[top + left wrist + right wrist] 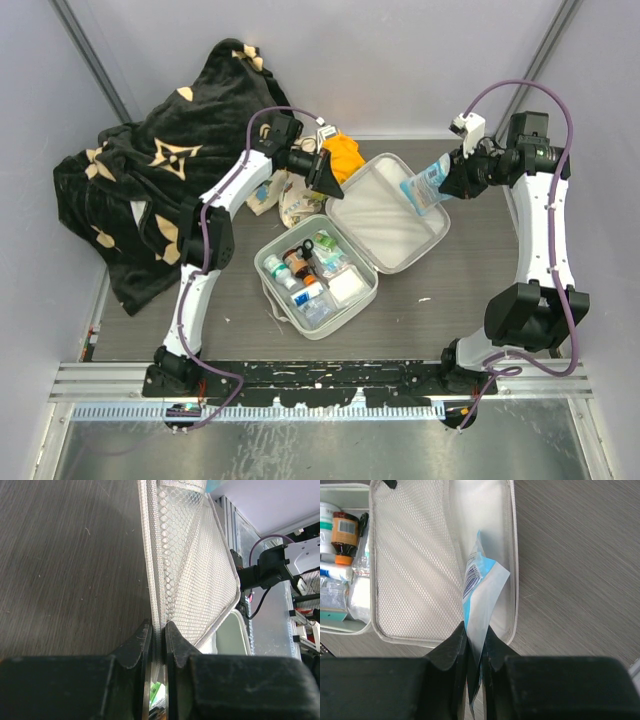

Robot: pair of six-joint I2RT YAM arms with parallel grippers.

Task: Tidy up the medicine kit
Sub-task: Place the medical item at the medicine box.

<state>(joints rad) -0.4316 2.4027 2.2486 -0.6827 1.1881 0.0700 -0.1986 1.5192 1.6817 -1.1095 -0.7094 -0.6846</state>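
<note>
The medicine kit [385,228] lies open mid-table. Its base [368,292] holds bottles, tubes and packets, and its lid with a mesh pocket [415,565] is folded out to the back right. My left gripper [326,182] is shut on the lid's zip edge [156,570] at its far left corner and holds it up; the mesh [197,565] stretches away from the fingers [176,639]. My right gripper [447,186] is shut on a blue-and-white sachet [481,587] and holds it above the lid's right side. The sachet also shows in the top view [426,188].
A black blanket with beige motifs [160,170] covers the back left. A floral-and-orange cloth bundle [298,200] lies behind the kit under my left arm. A small white scrap [425,298] lies on the table right of the base.
</note>
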